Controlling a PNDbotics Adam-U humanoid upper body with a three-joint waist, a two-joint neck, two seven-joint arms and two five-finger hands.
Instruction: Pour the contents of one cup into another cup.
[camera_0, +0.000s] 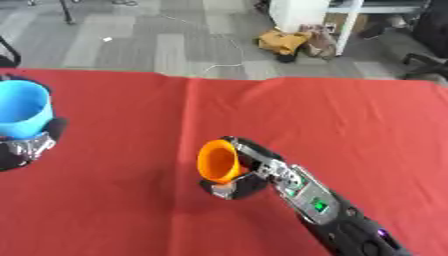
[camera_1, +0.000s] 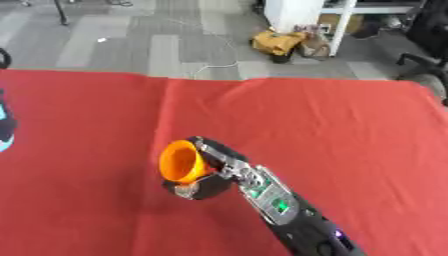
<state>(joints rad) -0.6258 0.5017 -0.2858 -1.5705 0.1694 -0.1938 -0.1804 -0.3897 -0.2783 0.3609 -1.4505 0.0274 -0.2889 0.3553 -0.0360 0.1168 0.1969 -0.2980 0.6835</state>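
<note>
Right hand (camera_0: 249, 172) is grasping orange cup (camera_0: 218, 161), tipped sideways above red bench (camera_0: 350, 130), long axis slanted, mouth facing blue cup (camera_0: 21, 107). Left hand (camera_0: 26, 145) is clasping blue cup, upright, well apart (contents not visible). Judged: both cups held; pour not yet delivered.

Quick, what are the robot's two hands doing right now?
Left hand: closed around the blue cup, held upright.
Right hand: closed around the orange cup, tipped toward the left.
</note>
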